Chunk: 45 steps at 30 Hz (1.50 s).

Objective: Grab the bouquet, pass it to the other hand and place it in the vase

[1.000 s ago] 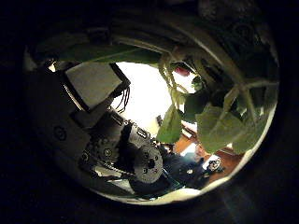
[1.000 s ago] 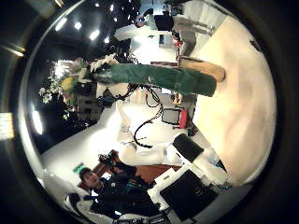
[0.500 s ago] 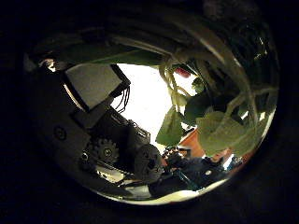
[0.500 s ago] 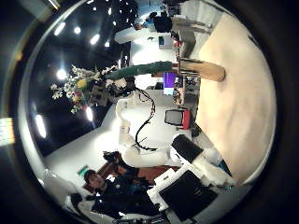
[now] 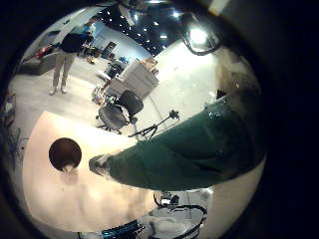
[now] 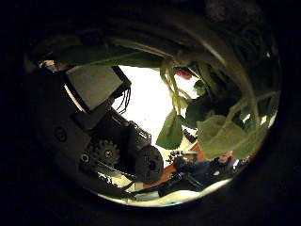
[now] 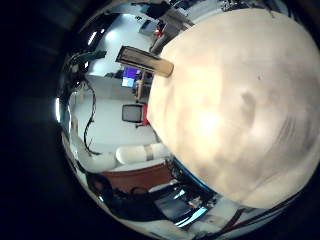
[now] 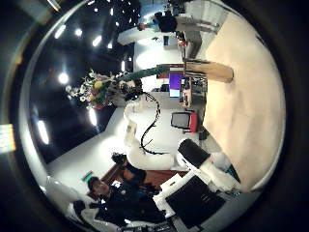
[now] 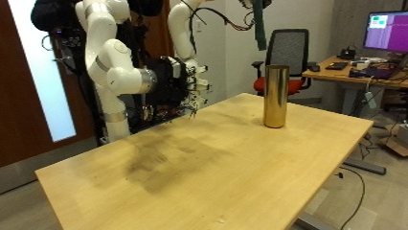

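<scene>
Left hand (image 6: 113, 151) grips dark green wrapped bouquet (image 9: 260, 24) high above tall gold cylindrical vase (image 9: 274, 96); long axis near vertical, wrapped stem end down. Right hand (image 9: 179, 86) beside light wooden table (image 9: 216, 172), fingers relaxed, empty.

Bouquet (image 8: 124, 82) now nearer vase (image 8: 208, 72).

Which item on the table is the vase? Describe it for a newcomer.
Start at the light wooden table. Near its far edge, by the office chairs, stands the tall gold metal cylinder vase, upright and open-topped. It is the only object on the tabletop.
</scene>
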Motion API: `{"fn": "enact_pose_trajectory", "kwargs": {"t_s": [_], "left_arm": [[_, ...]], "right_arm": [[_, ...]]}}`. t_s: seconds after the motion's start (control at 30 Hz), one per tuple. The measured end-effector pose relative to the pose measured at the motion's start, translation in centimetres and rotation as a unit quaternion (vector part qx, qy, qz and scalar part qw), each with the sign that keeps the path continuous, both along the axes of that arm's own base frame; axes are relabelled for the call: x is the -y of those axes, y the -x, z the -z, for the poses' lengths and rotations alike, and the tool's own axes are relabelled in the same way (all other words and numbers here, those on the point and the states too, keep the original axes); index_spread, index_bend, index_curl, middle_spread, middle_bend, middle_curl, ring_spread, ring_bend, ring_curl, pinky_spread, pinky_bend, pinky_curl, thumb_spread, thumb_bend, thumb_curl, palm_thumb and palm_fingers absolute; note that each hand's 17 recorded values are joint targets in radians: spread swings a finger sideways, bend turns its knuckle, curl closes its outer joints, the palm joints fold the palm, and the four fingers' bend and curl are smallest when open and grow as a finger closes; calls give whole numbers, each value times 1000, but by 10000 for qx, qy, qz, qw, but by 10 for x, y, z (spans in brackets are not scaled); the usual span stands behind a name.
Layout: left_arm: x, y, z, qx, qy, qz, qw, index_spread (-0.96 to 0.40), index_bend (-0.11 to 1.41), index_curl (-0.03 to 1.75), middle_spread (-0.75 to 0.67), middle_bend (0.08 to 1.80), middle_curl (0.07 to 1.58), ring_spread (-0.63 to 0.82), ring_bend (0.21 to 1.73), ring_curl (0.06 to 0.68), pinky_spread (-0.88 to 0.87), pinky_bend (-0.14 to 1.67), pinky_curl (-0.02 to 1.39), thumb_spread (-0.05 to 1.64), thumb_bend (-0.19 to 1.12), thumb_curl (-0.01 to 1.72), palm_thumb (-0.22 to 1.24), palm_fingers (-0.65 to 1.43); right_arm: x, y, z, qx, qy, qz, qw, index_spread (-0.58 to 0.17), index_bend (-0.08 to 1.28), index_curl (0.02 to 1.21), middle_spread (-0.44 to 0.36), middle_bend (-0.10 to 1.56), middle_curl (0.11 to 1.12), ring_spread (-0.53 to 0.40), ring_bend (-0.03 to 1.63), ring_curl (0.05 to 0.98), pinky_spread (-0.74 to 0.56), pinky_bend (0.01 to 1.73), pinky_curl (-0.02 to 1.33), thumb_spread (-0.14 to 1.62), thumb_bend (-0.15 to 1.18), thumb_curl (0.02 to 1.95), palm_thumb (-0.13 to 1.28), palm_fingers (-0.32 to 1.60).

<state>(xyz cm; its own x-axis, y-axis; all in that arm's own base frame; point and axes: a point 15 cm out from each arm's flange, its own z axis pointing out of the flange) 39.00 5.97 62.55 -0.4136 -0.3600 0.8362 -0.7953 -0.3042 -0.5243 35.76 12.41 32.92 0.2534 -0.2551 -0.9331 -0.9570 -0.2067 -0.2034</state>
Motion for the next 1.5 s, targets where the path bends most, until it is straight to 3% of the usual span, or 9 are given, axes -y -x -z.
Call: {"fn": "enact_pose_trajectory", "kwargs": {"t_s": [0.37,0.8,0.93,1.13,1.4,1.5], "left_arm": [[-30,-24,29,-136,147,-166,9997,-679,216,1573,-529,1074,1008,-419,1410,549,-592,1062,709,141,-23,919,1113,1093],[-34,-35,49,-246,101,-14,9996,-623,208,1599,-532,1073,1013,-427,1395,550,-604,1047,711,152,-31,916,1081,1094],[-40,-40,56,-274,126,-49,9995,-596,177,1593,-524,1044,1002,-428,1382,541,-615,1076,703,265,-47,877,970,1101],[-44,-40,65,-329,67,-67,9994,-568,178,1578,-519,1031,993,-429,1370,534,-616,1100,691,360,-39,839,928,1095],[-56,-42,81,-474,12,-255,9986,-530,161,1553,-515,1013,988,-456,1285,520,-622,1120,667,422,-41,790,872,1026],[-60,-41,87,-542,6,-274,9982,-508,162,1512,-510,998,971,-489,1176,504,-636,1099,653,372,-41,785,865,849]], "right_arm": [[-2,-4,8,-54,-53,-81,9999,-358,164,244,125,173,260,191,318,260,365,456,318,945,-28,404,718,-20],[-4,-5,12,-109,-77,-108,9999,-358,170,276,111,173,259,189,321,263,369,452,320,951,-28,404,710,-8],[-3,-6,13,-103,-78,-110,9999,-358,171,279,110,172,259,190,324,265,371,454,318,952,-28,404,710,-3],[-3,-7,14,-124,-85,-118,9998,-358,172,283,110,175,260,186,328,265,371,457,315,952,-28,404,710,-3],[-8,-5,19,-191,-107,-184,9996,-394,225,327,72,165,253,176,283,254,371,405,298,952,-28,403,710,53],[-9,-5,19,-191,-105,-206,9996,-397,214,333,64,162,247,175,272,254,371,399,300,952,-28,403,710,59]]}}
